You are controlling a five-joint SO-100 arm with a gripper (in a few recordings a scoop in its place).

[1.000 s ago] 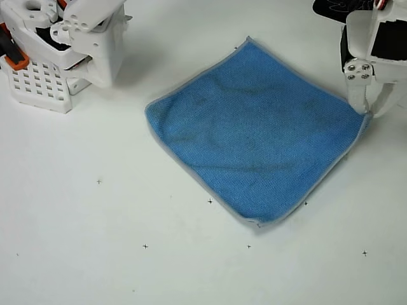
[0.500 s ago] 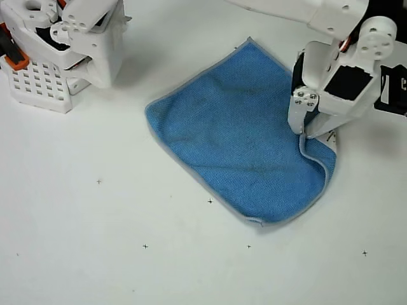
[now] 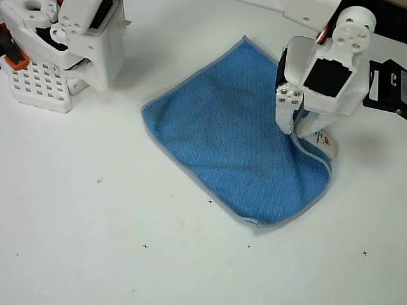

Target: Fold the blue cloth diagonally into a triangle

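we judge the fold underway: the gripper (image 3: 296, 130) has its jaws closed on the blue cloth (image 3: 229, 133)'s right corner, which we must next carry across to the left corner.

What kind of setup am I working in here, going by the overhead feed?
Probably a lab or hobby robotics bench: a plain white table marked with small black crosses, and a white arm whose gripper pinches a blue cloth.
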